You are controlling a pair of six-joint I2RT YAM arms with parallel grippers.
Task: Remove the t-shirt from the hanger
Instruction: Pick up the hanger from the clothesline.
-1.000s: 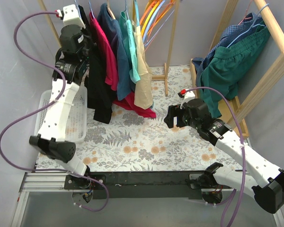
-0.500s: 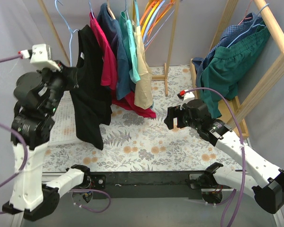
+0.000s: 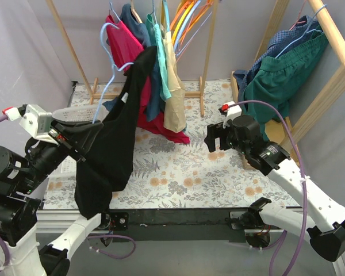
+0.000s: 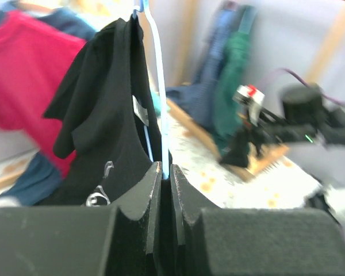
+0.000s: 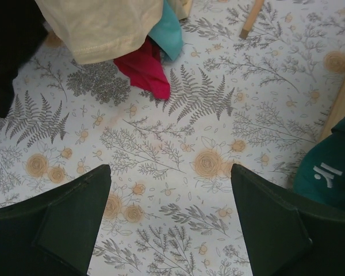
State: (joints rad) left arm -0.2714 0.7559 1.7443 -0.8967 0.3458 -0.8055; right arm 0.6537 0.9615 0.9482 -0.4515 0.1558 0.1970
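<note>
A black t-shirt hangs on a light blue hanger, held out at the near left, off the rack and tilted. My left gripper is shut on the hanger's thin blue wire. In the left wrist view the jaws stand pressed together around the hanger, with the t-shirt draped to the left of the left gripper. My right gripper hovers open over the floral table, right of the shirt. In its own view the right gripper holds nothing.
The wooden rack at the back carries red, teal and cream garments and orange hangers. A second rack at right holds a green garment. A white basket lies at left.
My left arm has drawn the hanger and black t-shirt off the rack and swung them toward the near left. The right gripper has opened a little wider and barely moved.
</note>
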